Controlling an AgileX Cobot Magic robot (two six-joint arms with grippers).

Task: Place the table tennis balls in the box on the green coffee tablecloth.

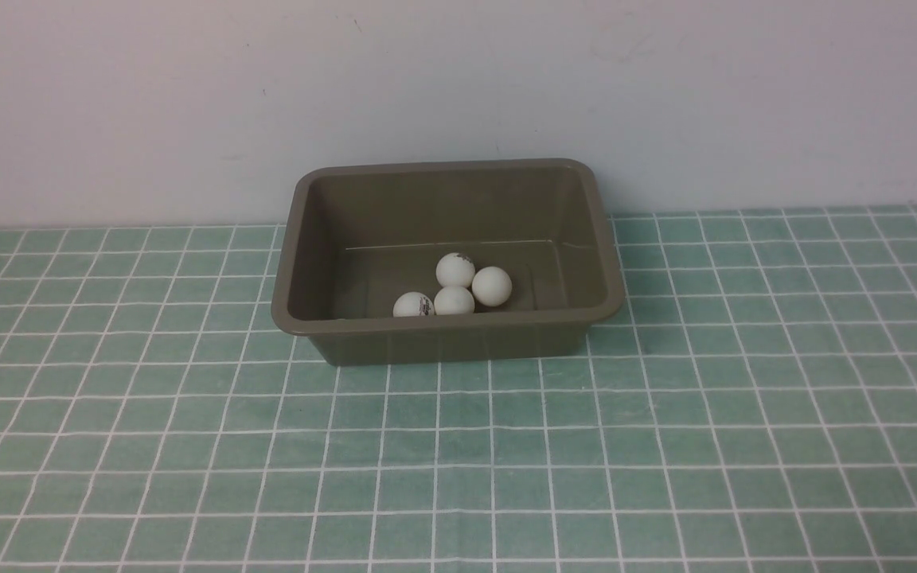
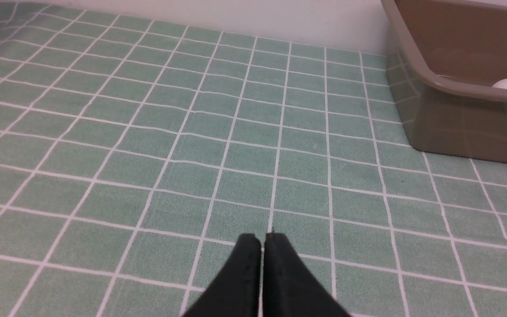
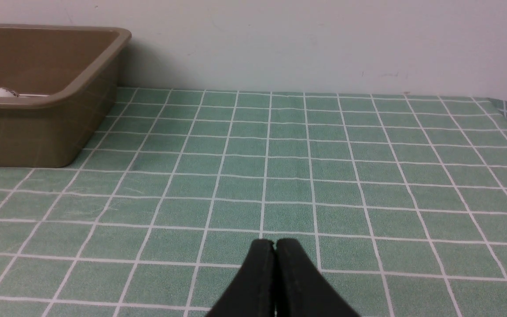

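3 cameras: 1 raised front view, 2 low wrist views.

The front camera looked forward and down across the green coffee tablecloth (image 1: 458,446) to the box (image 1: 446,330) at frame center, a wall behind. The left wrist camera sat low over the cloth, its gripper's black fingers (image 2: 247,273) at bottom center, the box in its upper right. The right wrist camera sat equally low, with the box in its upper left. All 3 shared the box and cloth.

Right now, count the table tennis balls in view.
4, all in the box: front-left, front-middle, behind it, right. The near wall may hide more.
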